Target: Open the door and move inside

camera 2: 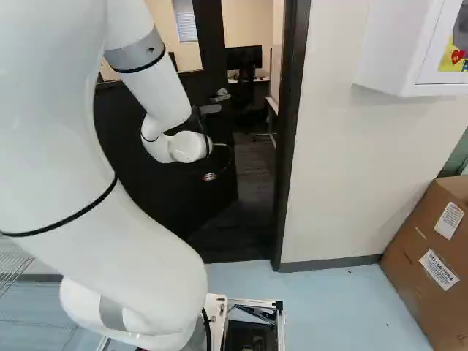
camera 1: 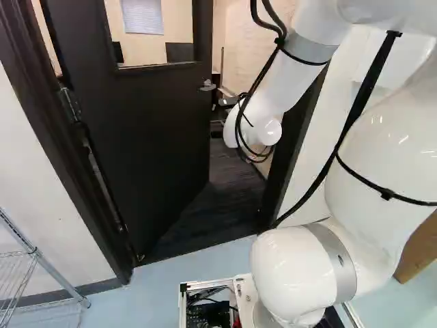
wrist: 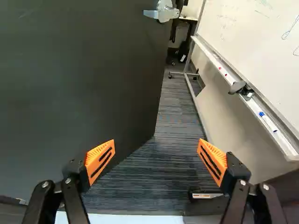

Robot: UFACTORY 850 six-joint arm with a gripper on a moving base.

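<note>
One dark door [camera 1: 150,130] with one window [camera 1: 151,34] and one silver lever handle [camera 1: 207,85] stands ajar, swung away from the robot; the opening lies between its free edge and the dark door frame [camera 2: 289,131] at the right. One white robot arm [camera 2: 164,95] reaches toward the doorway, its gripper [camera 2: 210,175] in front of the door. In the wrist view, the gripper's [wrist: 156,156] two fingers are spread wide, each with an orange pad [wrist: 100,160] — dark striped flooring [wrist: 154,172] shows between them, and the lever handle is ahead, well apart from both. Beside the opening in that view is one whiteboard [wrist: 252,42] with handwritten marks too faint to make out; its tray [wrist: 266,121] holds markers. Beyond the doorway, the right base view shows one black monitor [camera 2: 243,57]. At that view's right, one white wall cabinet [camera 2: 398,51] bears a yellow sticker [camera 2: 452,58] with a red heart, and one cardboard box [camera 2: 417,292] on the light blue floor [camera 2: 336,300] carries two white printed labels [camera 2: 439,270].
</note>
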